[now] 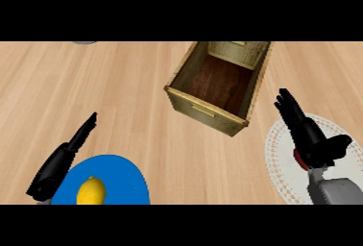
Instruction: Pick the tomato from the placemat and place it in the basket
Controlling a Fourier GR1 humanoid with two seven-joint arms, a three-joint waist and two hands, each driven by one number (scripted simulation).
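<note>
A pale, smooth matt wood-grain counter [106, 86] fills the frame, bearing a tan woven-look rectangular basket [205, 111] with dark wooden floor at upper centre, a lacy white cloth placemat [278, 158] at lower right, and a smooth blue plate [120, 178] at lower left.

Even, bright light falls on the pale wooden worktop [106, 96], with no glare. The basket [212, 113] has a dark, shaded interior and throws only a faint shadow. Edges look undistorted.

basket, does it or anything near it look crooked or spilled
The basket sits skewed, at an angle to the counter's edges, but upright and unspilled. The lemon rests on its blue plate. Only a red sliver shows under the right hand over the white placemat.
</note>
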